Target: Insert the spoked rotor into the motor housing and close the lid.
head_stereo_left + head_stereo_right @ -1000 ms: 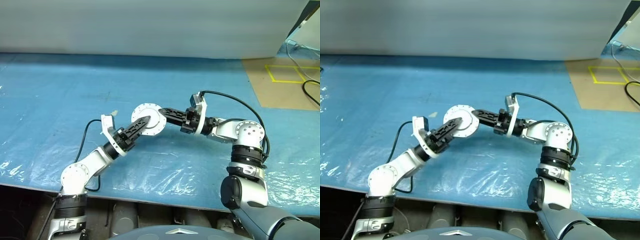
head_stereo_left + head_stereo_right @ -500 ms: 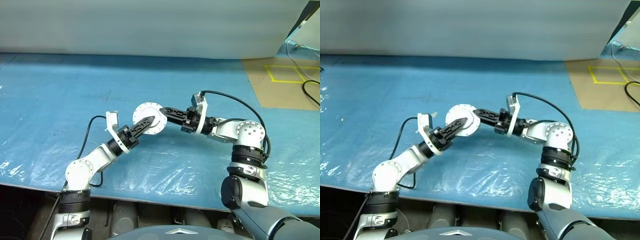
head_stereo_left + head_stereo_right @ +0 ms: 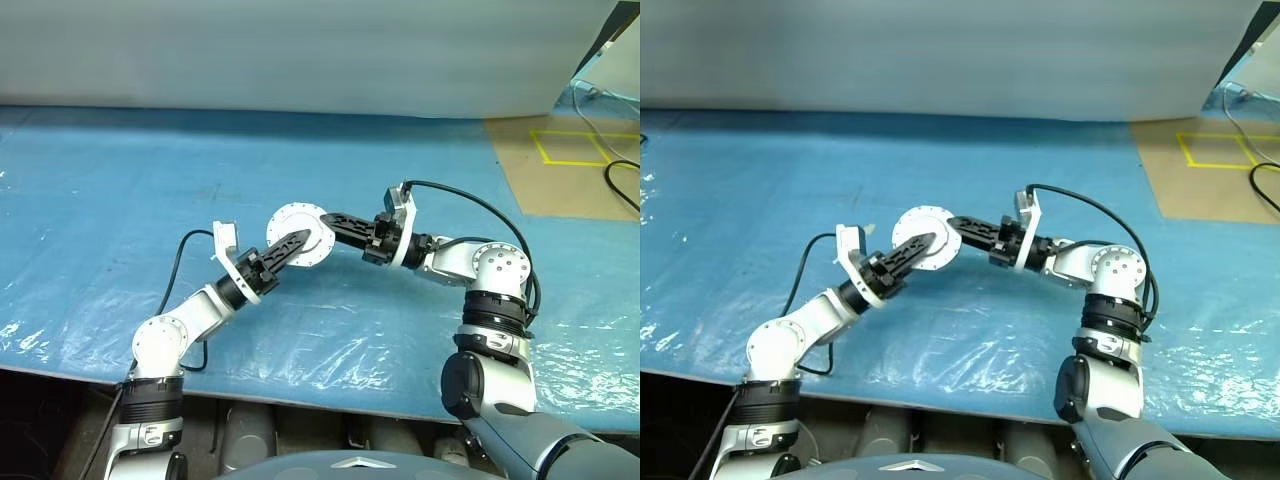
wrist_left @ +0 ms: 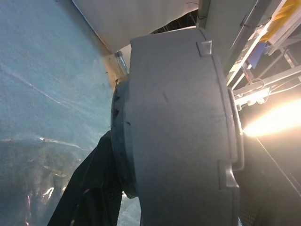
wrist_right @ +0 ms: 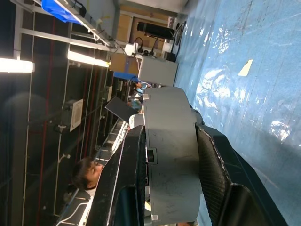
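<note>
Both arms raised over the blue plastic-covered bench, meeting near mid-scene.

Motor housing: round, silver-walled, held up off the bench between the two claws, its flat pale face with small rim holes turned toward the head camera. In the right wrist view the housing shows edge-on as a grey drum with scuffed wall.

Right claw: reaches in level from the right side, fingers clamped on the housing. In the right wrist view one black finger lies against one flat face of the drum and the other against the opposite face, so the housing sits squarely between them.

Left claw: comes up from the lower left, pointing toward the right claw. One black finger lies across the front face of the housing, tip near the face's middle, the other against the back face. In the left wrist view the housing wall looms directly ahead, with a dark finger alongside its lower edge. Whether this claw is gripping the housing or only resting against it, cannot tell.

A person shows far off beyond the right claw.
</note>
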Tool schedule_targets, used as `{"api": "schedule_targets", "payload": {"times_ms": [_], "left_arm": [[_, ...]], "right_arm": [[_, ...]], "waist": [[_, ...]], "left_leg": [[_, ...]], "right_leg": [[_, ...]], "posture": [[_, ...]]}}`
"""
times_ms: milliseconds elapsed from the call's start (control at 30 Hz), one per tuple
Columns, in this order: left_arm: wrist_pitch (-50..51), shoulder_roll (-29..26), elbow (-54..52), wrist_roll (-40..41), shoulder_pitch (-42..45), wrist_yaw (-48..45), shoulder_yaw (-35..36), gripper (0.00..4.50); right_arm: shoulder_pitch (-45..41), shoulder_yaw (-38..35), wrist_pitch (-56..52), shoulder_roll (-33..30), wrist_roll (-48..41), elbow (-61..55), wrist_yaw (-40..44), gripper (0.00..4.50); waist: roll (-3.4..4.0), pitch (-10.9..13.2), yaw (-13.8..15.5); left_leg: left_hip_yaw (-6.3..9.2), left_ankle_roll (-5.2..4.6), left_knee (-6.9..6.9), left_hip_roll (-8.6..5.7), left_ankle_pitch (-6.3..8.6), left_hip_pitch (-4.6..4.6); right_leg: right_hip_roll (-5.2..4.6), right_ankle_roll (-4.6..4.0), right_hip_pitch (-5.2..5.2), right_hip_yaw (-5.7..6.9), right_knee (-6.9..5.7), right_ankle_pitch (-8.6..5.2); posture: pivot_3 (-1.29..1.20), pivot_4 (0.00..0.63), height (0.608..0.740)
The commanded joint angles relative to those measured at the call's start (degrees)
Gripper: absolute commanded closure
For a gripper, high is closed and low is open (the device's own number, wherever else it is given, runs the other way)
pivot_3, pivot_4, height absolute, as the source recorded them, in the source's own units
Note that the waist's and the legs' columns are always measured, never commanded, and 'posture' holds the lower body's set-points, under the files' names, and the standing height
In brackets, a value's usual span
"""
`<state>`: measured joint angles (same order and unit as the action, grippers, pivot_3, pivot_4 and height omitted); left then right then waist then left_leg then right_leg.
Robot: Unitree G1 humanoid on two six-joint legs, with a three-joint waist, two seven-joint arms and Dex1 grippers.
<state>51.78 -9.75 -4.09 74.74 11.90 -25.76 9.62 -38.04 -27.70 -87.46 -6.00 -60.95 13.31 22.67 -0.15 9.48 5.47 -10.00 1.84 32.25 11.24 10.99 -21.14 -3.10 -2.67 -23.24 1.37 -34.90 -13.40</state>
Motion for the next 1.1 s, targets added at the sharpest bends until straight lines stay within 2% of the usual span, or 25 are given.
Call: {"api": "schedule_targets", "payload": {"times_ms": [33,67,267,467,767,867,1100], "left_arm": [[-0.84,0.36,-0.61,-1.98,1.32,1.66,0.19,1.88],[-0.91,0.54,-0.54,-1.78,1.47,1.87,0.45,1.88],[-1.07,0.47,-0.19,-1.89,2.37,1.85,1.8,1.88],[-1.98,0.83,0.02,0.0,3.91,3.11,4.62,1.88],[-3.91,1.29,-1.86,-1.34,5.3,5.66,6.88,2.03],[-6.15,0.47,-1.87,-0.86,6.2,6.89,9.71,2.03],[-19.5,-3.92,3.44,-12.6,7.46,7.66,15.61,2.03]], "right_arm": [[1.36,4.22,2.89,0.4,-1.32,-5.85,4.26,3.24],[1.81,4.93,3.93,0.17,-1.15,-6.56,5.09,3.24],[0.15,2.23,3.65,0.11,-2.26,-0.97,2.41,1.39],[-0.61,0.29,4.11,-1.61,-1.46,2.27,0.88,1.39],[-0.39,1.31,4.62,-2.15,-1.15,2.82,0.96,1.36],[-0.34,1.94,4.59,-2.21,-1.1,2.43,1.41,1.36],[0.32,4.0,5.32,-2.99,-0.24,1.88,2.9,1.36]], "waist": [[0.0,0.0,0.02],[0.0,0.0,0.04],[0.0,0.0,-0.14],[0.0,0.0,-0.01],[0.0,0.0,-0.01],[-0.01,0.0,-0.08],[-0.01,0.0,-0.14]], "left_leg": [[0.0,0.0,0.0,0.0,0.0,-0.01],[0.0,0.0,0.0,0.0,0.0,-0.01],[0.01,0.0,0.01,0.0,0.0,0.02],[0.01,0.0,0.02,-0.02,0.0,-0.02],[0.05,0.0,0.02,-0.25,0.0,-0.04],[0.06,-0.01,0.02,-0.24,0.0,-0.04],[0.07,-0.01,0.02,-0.25,0.0,-0.03]], "right_leg": [[0.0,0.0,0.0,0.0,0.0,0.0],[0.0,0.0,0.0,0.0,0.01,0.0],[0.0,0.0,0.0,0.0,-0.01,0.0],[0.0,0.0,0.0,0.0,0.0,0.0],[-0.01,0.0,0.0,0.0,0.0,0.0],[0.0,0.0,0.0,0.01,0.0,0.0],[0.0,0.0,0.0,0.01,0.02,0.0]], "posture": [[0.0,0.15,0.74],[0.0,0.15,0.74],[0.0,0.15,0.74],[0.0,0.15,0.74],[0.0,0.15,0.74],[0.0,0.15,0.74],[0.0,0.15,0.74]]}}
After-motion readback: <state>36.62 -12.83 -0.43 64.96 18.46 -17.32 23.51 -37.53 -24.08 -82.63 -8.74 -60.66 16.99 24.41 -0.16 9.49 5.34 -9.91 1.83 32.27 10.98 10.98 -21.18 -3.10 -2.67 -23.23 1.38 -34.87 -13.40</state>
